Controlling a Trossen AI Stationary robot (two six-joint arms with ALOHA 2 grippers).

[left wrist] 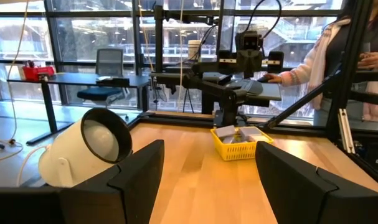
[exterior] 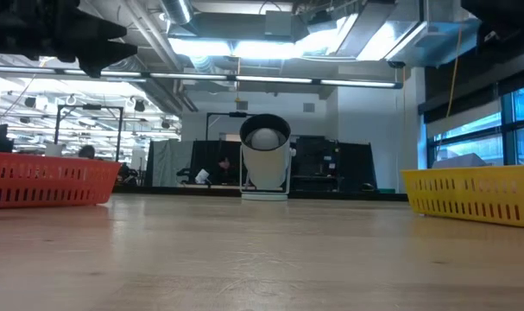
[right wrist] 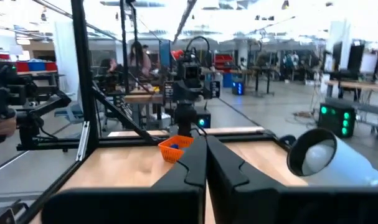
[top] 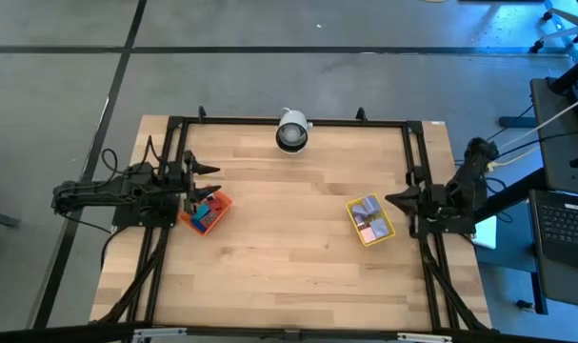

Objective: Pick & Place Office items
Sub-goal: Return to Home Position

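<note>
Two dark arms sat at the pale wooden table's [top: 289, 257] side edges: left hand [left wrist: 208, 149] apart, right hand [right wrist: 205, 152] together. Orange slatted tray [exterior: 46, 181] and yellow slatted tray [exterior: 473, 194] held the small flat office items [top: 205, 211]. Likely light and stiff; pinch across narrow sides.

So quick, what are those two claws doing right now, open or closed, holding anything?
Left gripper: open, holding nothing, by the orange tray.
Right gripper: shut, holding nothing, by the yellow tray.

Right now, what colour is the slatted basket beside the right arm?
Yellow: the slatted plastic basket shows best in the low view.
</note>
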